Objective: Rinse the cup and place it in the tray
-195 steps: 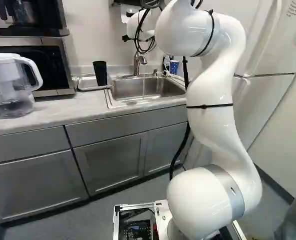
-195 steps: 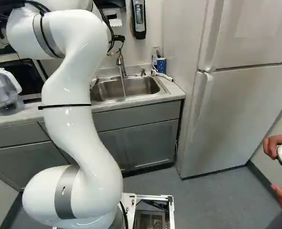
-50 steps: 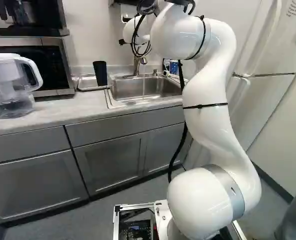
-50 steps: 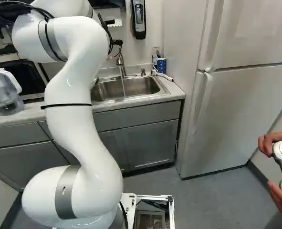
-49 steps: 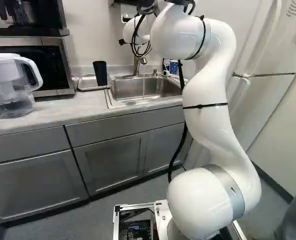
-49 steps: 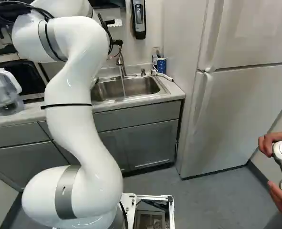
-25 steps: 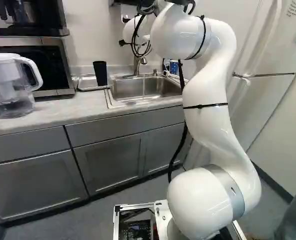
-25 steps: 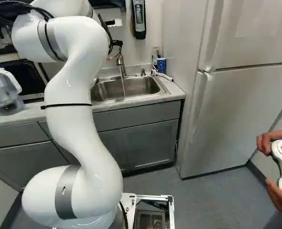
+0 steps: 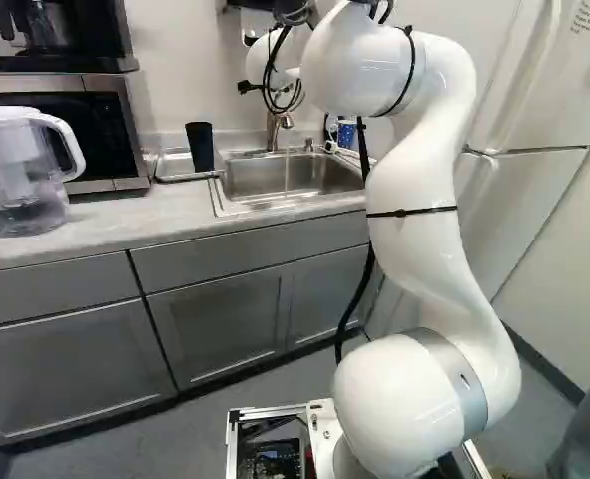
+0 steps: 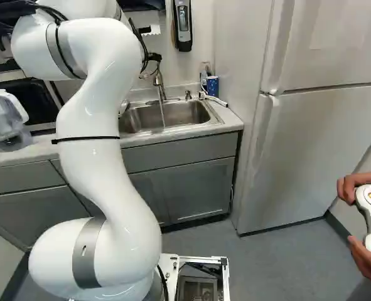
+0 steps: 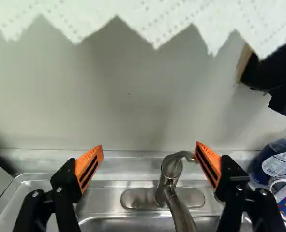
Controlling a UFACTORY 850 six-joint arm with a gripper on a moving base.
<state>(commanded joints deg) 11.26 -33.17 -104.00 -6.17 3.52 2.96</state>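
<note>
the arm (image 9: 419,200) has shifted slightly, gripper (image 11: 149,147) released above the running sink (image 9: 295,176), cup (image 9: 200,147) by the tray (image 9: 176,167) to its left.

White arm (image 9: 414,190) upright in S-bend, upper part reaching ahead; orange-padded fingers (image 11: 88,166) spread wide.
</note>
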